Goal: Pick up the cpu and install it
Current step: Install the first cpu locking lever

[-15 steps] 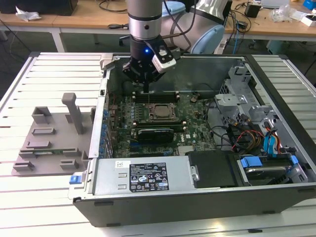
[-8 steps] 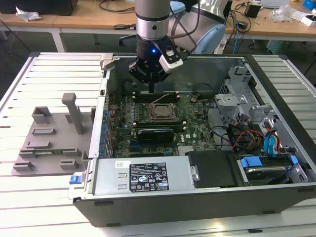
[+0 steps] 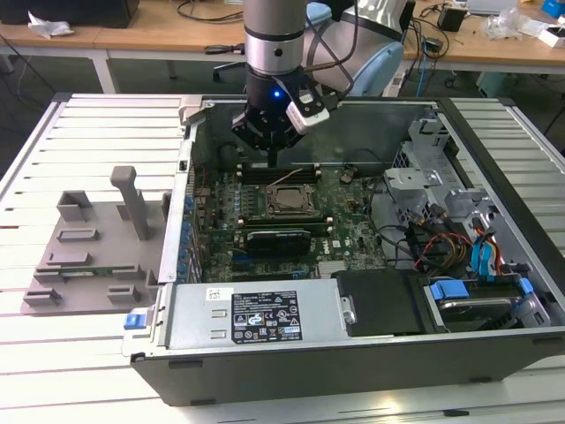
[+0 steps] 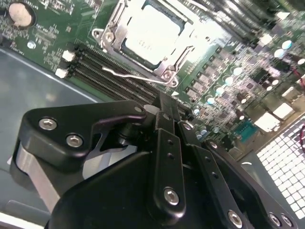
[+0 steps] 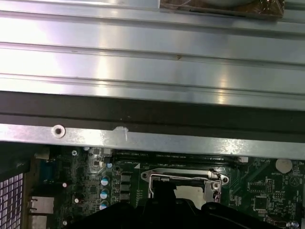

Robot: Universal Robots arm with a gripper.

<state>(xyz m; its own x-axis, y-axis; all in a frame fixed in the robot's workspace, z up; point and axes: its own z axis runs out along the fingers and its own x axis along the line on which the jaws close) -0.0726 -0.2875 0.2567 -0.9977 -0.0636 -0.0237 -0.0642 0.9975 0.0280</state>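
- Silvery-grey square cpu (image 4: 151,29), flat, seated level in metal socket frame (image 4: 164,71) on green motherboard (image 3: 353,234); no long axis.
- Black gripper (image 3: 270,159) just above the socket's far edge, fingers pressed together, holding nothing.
- Grey plastic tray (image 3: 88,256) well apart at the exterior view's left.

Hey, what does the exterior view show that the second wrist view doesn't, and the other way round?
Exterior view alone: the whole open computer case, the grey plastic tray on the slatted table at that view's left, the blue-tabbed drive bay, and the arm hanging above the motherboard.

Second wrist view alone: the claw from close behind, its black linkages and screws, the silvery wire lever beside the socket, and a coin battery.

Both: the green motherboard, the cpu lying in its socket frame, and the memory slots.
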